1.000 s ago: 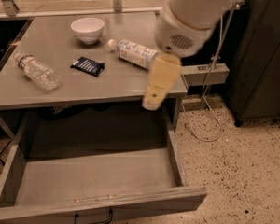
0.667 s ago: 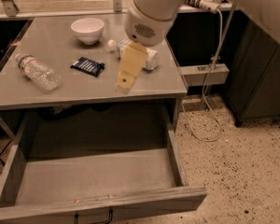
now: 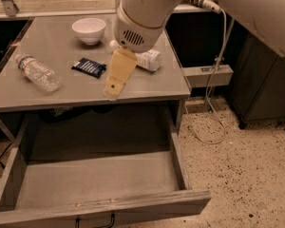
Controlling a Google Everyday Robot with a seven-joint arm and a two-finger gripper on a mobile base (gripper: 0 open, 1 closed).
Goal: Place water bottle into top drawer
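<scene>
The clear crinkled water bottle (image 3: 38,73) lies on its side at the left of the grey counter (image 3: 85,87), cap toward the back left. The top drawer (image 3: 97,181) stands pulled open below the counter, its flat grey bottom bare, with a dark handle (image 3: 95,220) on its front. My gripper (image 3: 115,81) hangs over the middle of the counter on the white arm (image 3: 142,13), well right of the water bottle and holding nothing that I can see. Only one tan finger (image 3: 118,71) shows.
A white bowl (image 3: 89,30) sits at the back of the counter. A dark blue packet (image 3: 89,67) lies between the bottle and my gripper. A white-labelled bottle (image 3: 146,59) lies partly behind the arm. A cable (image 3: 213,80) hangs at the right over speckled floor.
My arm and gripper have swung left and back, from over the counter's right front edge to over its middle. The objects on the counter have not moved.
</scene>
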